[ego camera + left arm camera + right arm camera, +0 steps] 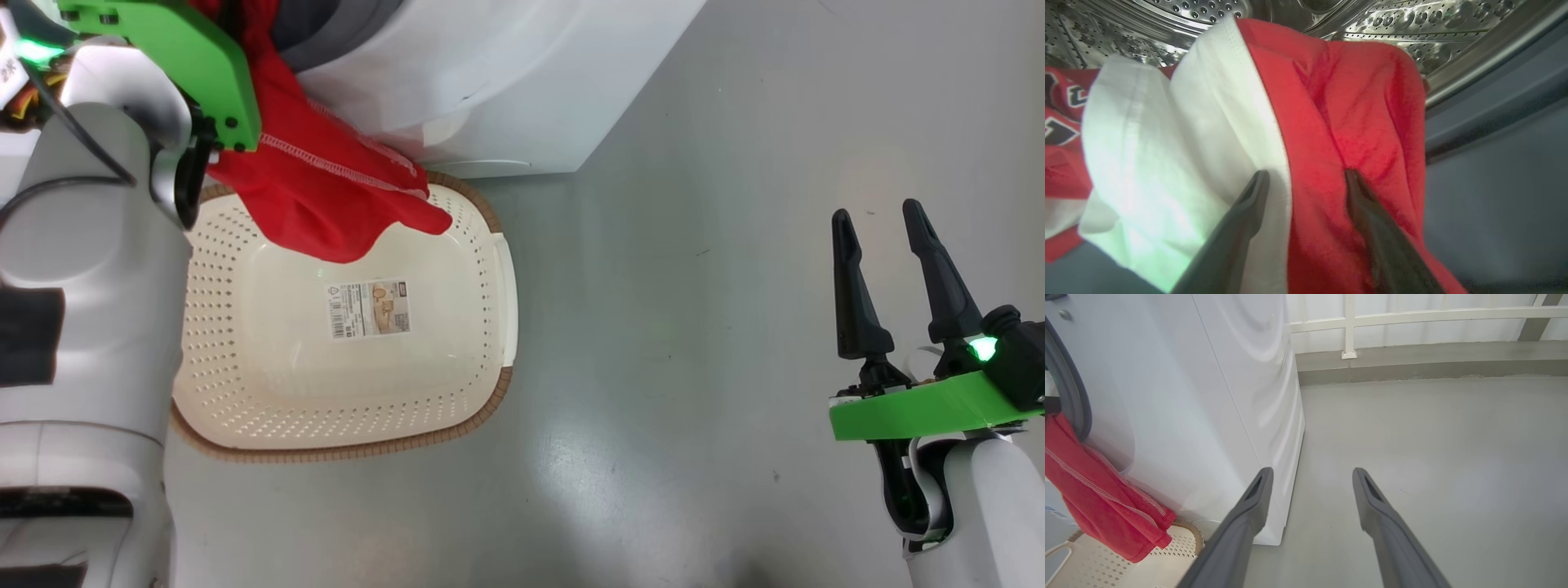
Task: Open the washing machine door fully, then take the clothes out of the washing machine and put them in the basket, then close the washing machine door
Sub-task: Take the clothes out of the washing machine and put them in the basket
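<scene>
The washing machine (506,98) stands at the far side, its white front corner ending just behind the basket (220,327). The basket's brown far rim sits close against the machine's foot; whether it touches I cannot tell. To the right of both, the grey floor (694,327) runs wide and bare as far as a pale railing (1412,314) along the wall.

The clothes (326,196) spill out of the machine's mouth. A red fold with white stitching hangs down over the basket's far rim, its lowest tip above the basket's bare inside, a little beyond the paper label (369,309) on the base.

Deep in the mouth, the left pincer (1306,175) points at the steel drum (1392,24), with the grey rubber seal (1494,102) to one side. Its fingers (1241,228) stand wide apart: one lies against a white panel of cloth, the other against red cloth — nothing is pinched between them.

The right pincer (875,211) hovers over bare floor, well apart from basket and machine, its fingers spread and holding nothing.
</scene>
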Available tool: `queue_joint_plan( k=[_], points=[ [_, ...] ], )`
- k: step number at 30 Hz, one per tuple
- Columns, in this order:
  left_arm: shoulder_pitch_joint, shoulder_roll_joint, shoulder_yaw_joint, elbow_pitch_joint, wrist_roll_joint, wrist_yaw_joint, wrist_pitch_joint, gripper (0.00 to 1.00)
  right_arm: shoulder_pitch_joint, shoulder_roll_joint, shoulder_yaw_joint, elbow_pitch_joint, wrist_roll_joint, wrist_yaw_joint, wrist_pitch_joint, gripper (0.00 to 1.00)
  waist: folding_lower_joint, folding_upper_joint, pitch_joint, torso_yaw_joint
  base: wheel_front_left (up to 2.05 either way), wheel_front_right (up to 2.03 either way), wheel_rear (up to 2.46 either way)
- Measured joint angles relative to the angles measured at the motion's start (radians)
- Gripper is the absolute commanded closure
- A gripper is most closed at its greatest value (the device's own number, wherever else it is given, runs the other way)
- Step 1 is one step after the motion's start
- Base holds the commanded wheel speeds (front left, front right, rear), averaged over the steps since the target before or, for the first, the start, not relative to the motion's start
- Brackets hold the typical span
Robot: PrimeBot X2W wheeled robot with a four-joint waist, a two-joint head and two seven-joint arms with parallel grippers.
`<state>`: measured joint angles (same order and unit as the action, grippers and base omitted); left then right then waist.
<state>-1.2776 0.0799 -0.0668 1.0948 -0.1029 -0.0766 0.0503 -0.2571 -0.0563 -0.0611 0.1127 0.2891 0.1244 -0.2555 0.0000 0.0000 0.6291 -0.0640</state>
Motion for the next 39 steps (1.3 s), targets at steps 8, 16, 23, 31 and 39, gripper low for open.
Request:
queue_joint_plan(
  k=[8, 16, 23, 31, 39],
  points=[
    [-0.033, 0.002, -0.01, 0.085, -0.001, 0.0, -0.051, 0.97, 0.0, 0.001, -0.006, -0.002, 0.0, 0.0, 0.0, 0.0, 0.0, 0.0001, -0.001, 0.005, 0.0, 0.0, 0.0],
    [-0.036, -0.002, -0.009, 0.107, -0.021, 0.0, -0.215, 1.0, 0.0, 0.001, -0.016, -0.001, 0.0, 0.0, 0.0, 0.0, 0.0, 0.0, -0.015, 0.016, 0.0, 0.0, 0.0],
    [0.054, -0.015, 0.002, -0.013, -0.042, 0.008, -0.3, 1.0, 0.004, 0.001, -0.024, -0.002, 0.0, 0.0, 0.0, 0.0, 0.0, 0.0, -0.041, 0.034, 0.0, 0.0, 0.0],
    [0.355, -0.034, 0.064, -0.53, -0.047, 0.035, -0.303, 1.0, 0.013, 0.0, -0.031, -0.004, 0.0, 0.0, 0.0, 0.0, 0.0, 0.0, -0.066, 0.055, 0.0, 0.0, 0.0],
    [0.615, -0.049, 0.095, -0.865, -0.047, 0.046, -0.304, 1.0, 0.033, -0.001, -0.032, -0.006, 0.0, 0.0, 0.0, 0.0, 0.0, 0.0, -0.084, 0.065, 0.0, 0.0, 0.0]
  ],
)
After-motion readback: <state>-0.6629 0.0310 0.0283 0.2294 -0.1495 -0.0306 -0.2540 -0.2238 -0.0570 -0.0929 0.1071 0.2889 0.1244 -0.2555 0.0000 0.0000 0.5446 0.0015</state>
